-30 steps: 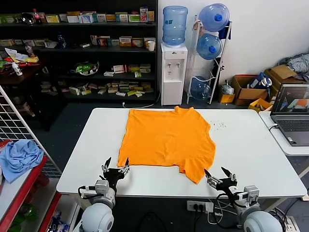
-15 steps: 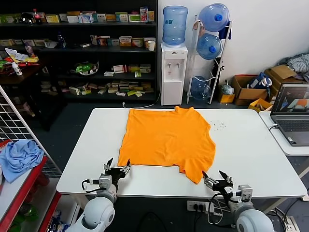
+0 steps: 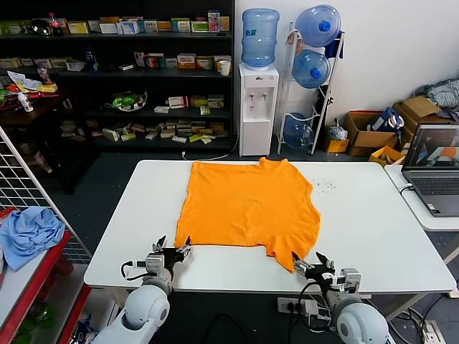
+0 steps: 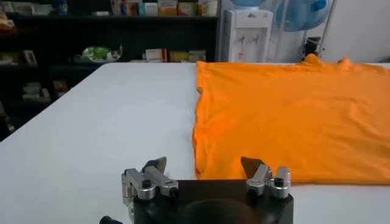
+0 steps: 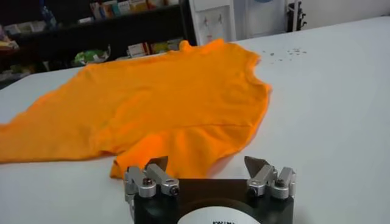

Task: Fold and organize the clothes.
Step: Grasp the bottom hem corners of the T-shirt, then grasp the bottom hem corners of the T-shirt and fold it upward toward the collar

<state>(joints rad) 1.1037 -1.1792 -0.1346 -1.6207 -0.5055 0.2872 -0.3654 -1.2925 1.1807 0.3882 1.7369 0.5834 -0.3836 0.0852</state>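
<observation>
Here, an orange T-shirt [image 3: 249,208] lies spread flat on a white table [image 3: 373,222], its collar toward the right and its hem toward the left; one sleeve [image 3: 290,252] lies nearest the table's front edge, on the robot's right. The left gripper [image 3: 171,252] sits low over the front of the table, just beside the near left corner of the shirt's hem, with its fingers spread wide and holding nothing; in the left wrist view this gripper [image 4: 204,165] faces that corner, and the shirt [image 4: 292,109] lies flat beyond it. The right gripper [image 3: 313,264] sits low at the table's front edge, just beside the near sleeve, its fingers likewise spread wide and empty; the right wrist view shows this gripper [image 5: 207,165] close in front of the sleeve [image 5: 167,152]. A laptop [image 3: 435,168] stands open on a second table at the right, and a light blue cloth [image 3: 27,233] lies on a red-edged shelf at the left.
</observation>
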